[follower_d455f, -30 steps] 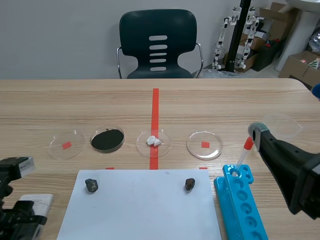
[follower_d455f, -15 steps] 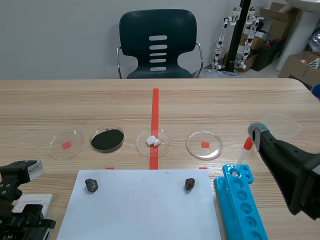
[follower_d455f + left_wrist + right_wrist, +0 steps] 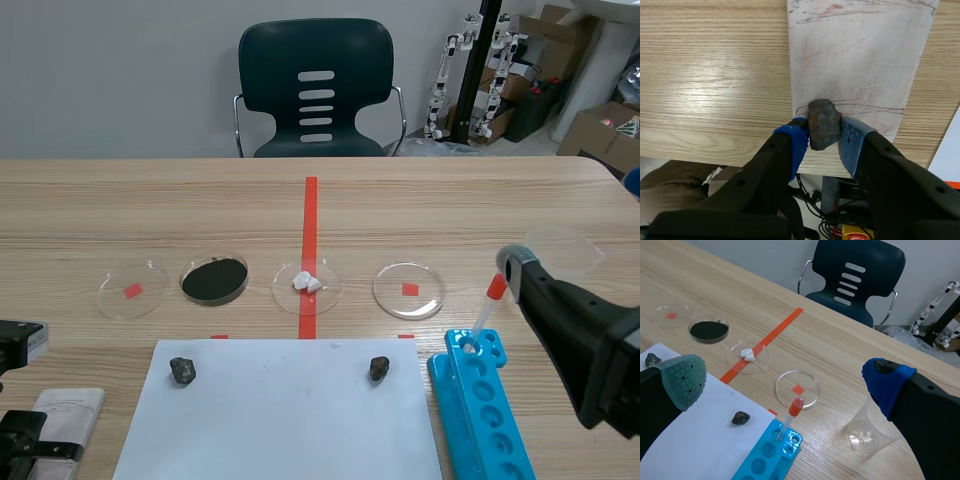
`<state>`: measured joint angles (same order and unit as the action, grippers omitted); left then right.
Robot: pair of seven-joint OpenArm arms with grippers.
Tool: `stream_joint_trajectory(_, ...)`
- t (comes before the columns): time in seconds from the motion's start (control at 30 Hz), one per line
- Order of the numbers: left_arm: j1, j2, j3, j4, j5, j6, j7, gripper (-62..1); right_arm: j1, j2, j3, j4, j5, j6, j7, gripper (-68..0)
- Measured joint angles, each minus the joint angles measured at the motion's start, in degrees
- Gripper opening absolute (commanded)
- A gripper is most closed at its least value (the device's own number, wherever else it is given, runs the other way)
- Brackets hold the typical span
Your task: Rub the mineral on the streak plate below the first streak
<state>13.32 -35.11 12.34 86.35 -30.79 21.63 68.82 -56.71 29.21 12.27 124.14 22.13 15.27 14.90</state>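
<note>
Fingers (image 3: 795, 142) of the left gripper (image 3: 824, 135) clench a brownish-grey mineral (image 3: 824, 124) between their blue dotted pads, low over the near end of a white streak plate (image 3: 860, 60). The plate lies on the wooden table (image 3: 450, 200) near its front edge, beside the left arm. The mineral sits at one end of a thin dark line (image 3: 875, 107) that crosses the plate. A reddish streak (image 3: 832, 7) and fainter scribbles mark the plate's far end. Whether the stone actually touches the surface cannot be told.

The right gripper (image 3: 785, 381) hangs released, one grey-green pad and one blue pad spread wide, above the table's right side. Under and ahead of it stand a blue tube rack (image 3: 485, 410) holding one red-capped tube (image 3: 487, 305), and a clear plastic cup (image 3: 867, 432).

A white sheet (image 3: 280, 420) at the middle carries two dark rocks (image 3: 182, 371), well apart. Beyond the sheet runs a row of four petri dishes (image 3: 132, 290). The outer two each show a red square, one holds black powder (image 3: 215, 280) and one white fragments (image 3: 307, 284). A dark chair (image 3: 316, 90) stands behind the table.
</note>
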Motion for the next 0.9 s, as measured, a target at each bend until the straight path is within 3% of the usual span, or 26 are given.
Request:
stream_joint_trajectory(0.07,0.0,0.0,0.0,-0.2,1.2,0.1,0.2,-49.6,0.0,0.0,0.0,0.0,0.0,0.0,0.0,0.4)
stream_joint_trajectory(0.33,0.0,-0.2,0.0,-0.3,0.7,0.7,0.2,-49.6,0.0,0.0,0.0,0.0,0.0,0.0,0.0,0.4)
stream_joint_trajectory(0.53,0.0,-1.5,-0.4,-0.7,-4.3,-1.6,-1.4,-49.6,0.0,0.0,0.0,0.0,0.0,0.0,0.0,0.4)
stream_joint_trajectory(0.73,0.0,-2.2,-0.8,-1.1,-6.8,-3.8,-2.1,-49.6,0.0,0.0,0.0,0.0,0.0,0.0,0.0,0.4)
stream_joint_trajectory(0.9,0.0,-2.3,-1.0,-1.2,-12.7,-7.0,-4.8,-49.6,0.0,0.0,0.0,0.0,0.0,0.0,0.0,0.4)
